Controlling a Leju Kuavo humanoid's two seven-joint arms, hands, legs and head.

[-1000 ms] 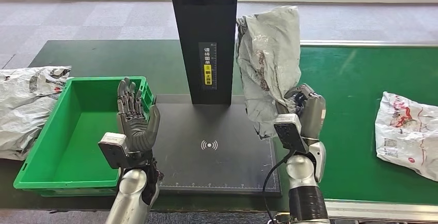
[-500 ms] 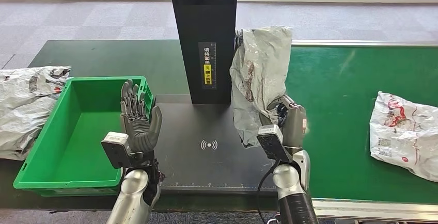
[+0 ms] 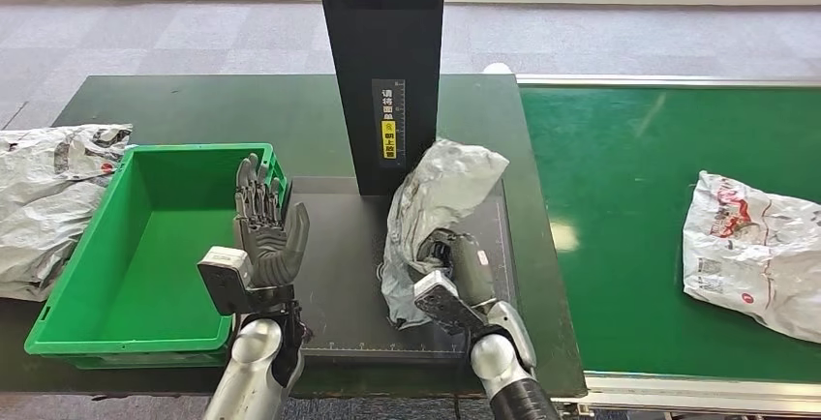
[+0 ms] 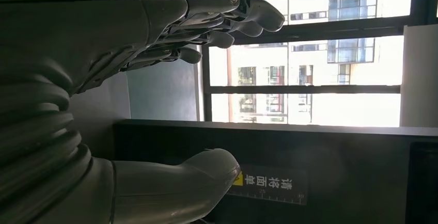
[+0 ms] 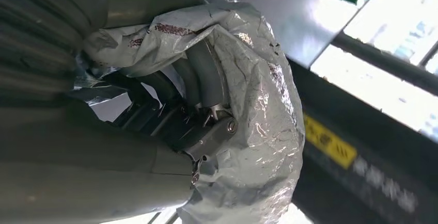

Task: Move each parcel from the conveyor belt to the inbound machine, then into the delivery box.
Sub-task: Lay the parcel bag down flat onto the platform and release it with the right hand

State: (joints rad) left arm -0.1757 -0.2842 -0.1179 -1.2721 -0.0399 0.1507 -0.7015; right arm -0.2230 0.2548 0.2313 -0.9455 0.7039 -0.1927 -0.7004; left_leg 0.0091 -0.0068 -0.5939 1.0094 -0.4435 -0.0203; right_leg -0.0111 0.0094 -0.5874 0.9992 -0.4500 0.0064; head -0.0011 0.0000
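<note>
Item: grey parcel (image 3: 433,209), crumpled, which we find clasped in the right hand (image 3: 455,263), fingers (image 5: 204,77) wrapped into its folds; it stands on the black scanner plate (image 3: 339,255) just right of the black column (image 3: 385,62).
Item: left hand (image 3: 263,229), raised upright, fingers spread, holding nothing, between the plate and the green box (image 3: 136,246).
Item: white parcel (image 3: 750,251), which we note lying on the green belt (image 3: 620,178), well apart to the right.
Item: grey bags (image 3: 44,197) on the counter (image 3: 194,105), left of the box
</note>
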